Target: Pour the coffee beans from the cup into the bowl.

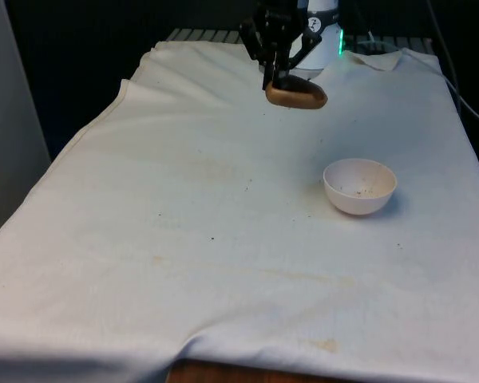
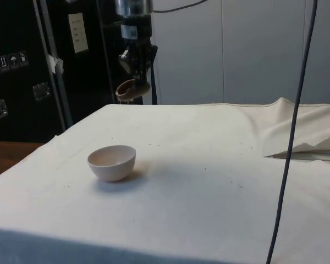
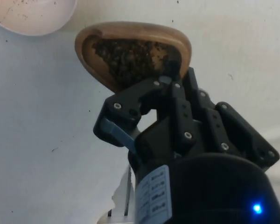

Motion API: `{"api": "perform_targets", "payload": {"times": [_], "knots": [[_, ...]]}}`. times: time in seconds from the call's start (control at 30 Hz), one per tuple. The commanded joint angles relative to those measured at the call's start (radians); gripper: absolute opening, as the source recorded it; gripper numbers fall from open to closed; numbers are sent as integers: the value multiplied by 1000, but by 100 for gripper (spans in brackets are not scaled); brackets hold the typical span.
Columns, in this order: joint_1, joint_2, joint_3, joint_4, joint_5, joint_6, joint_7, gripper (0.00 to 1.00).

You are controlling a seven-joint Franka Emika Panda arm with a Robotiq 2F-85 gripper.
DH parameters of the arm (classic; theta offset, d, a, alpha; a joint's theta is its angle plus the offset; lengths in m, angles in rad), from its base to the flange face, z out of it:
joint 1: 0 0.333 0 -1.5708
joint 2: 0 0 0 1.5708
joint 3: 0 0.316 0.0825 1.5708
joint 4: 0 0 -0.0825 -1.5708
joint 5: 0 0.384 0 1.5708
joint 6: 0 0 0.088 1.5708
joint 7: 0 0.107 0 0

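Observation:
A brown wooden cup [image 1: 297, 94] hangs above the far end of the table, and my gripper [image 1: 275, 80] is shut on its rim. In the wrist view the cup [image 3: 130, 51] holds dark coffee beans [image 3: 130, 58], with my gripper [image 3: 165, 81] clamped on its near edge. A white bowl [image 1: 359, 186] stands on the cloth towards the front view's right, nearer the camera than the cup, with only a few dark specks inside. From the side, the cup [image 2: 129, 89] is held tilted under the gripper [image 2: 136, 77], well behind and above the bowl [image 2: 112, 162].
The white cloth [image 1: 184, 223] covers the table and is bunched into a fold at the far right corner [image 1: 383, 60]. A dark cable [image 2: 289, 154] hangs across the side view. Bare wood shows at the table's front edge [image 1: 223, 373].

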Motion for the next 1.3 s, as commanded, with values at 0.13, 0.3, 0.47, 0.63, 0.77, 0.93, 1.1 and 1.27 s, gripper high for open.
{"api": "perform_targets", "payload": {"times": [0.13, 0.3, 0.47, 0.63, 0.77, 0.93, 1.1, 1.27], "knots": [[1, -6, 1, -2, -10, 3, -29, 0], [2, -11, 1, 2, -11, 0, -66, 0], [3, -16, 11, 6, -8, -7, -89, 0], [3, -21, 25, 13, -5, -16, -117, 0], [3, -22, 32, 17, -4, -21, -130, 0], [2, -22, 43, 23, -6, -28, -155, 0], [3, -19, 47, 26, -13, -27, -173, 0], [4, -9, 53, 30, -33, -21, -175, 0]]}}
